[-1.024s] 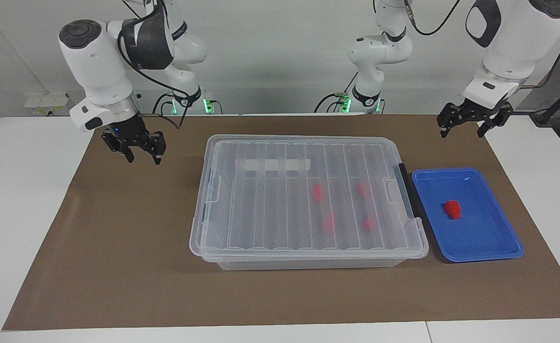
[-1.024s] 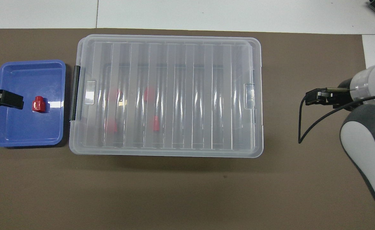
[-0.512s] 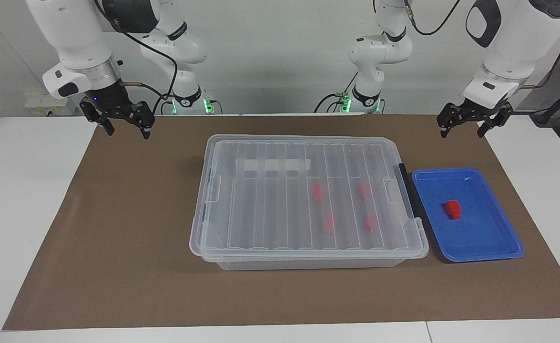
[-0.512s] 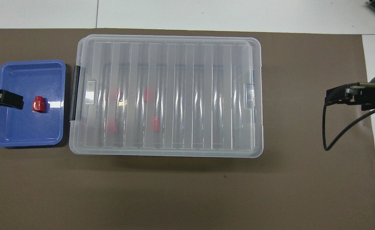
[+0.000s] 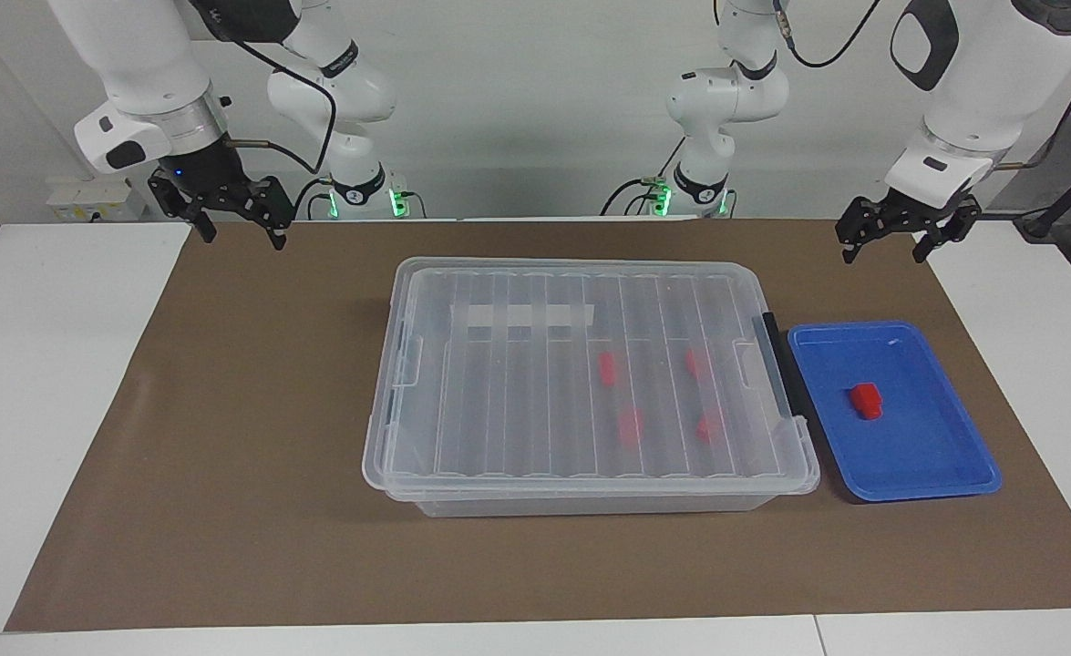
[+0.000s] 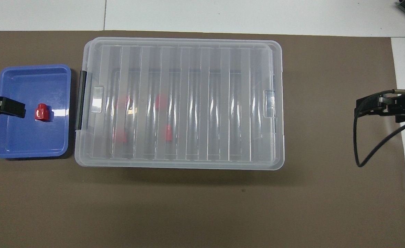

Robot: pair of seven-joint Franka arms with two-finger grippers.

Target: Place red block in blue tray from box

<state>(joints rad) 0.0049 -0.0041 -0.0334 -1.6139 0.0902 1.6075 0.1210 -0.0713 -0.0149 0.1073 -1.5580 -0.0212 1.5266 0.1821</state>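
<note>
A white desk [image 5: 52, 383] carries a brown mat [image 5: 252, 474] that covers most of its top, leaving white margins at both arms' ends. On the mat, near its middle, stands the box [image 5: 590, 383], a clear bin with its ribbed lid on and a black clip handle [image 5: 777, 364] at the left arm's end. Just beside that end lies the blue tray [image 5: 931, 474], flat on the mat.
</note>
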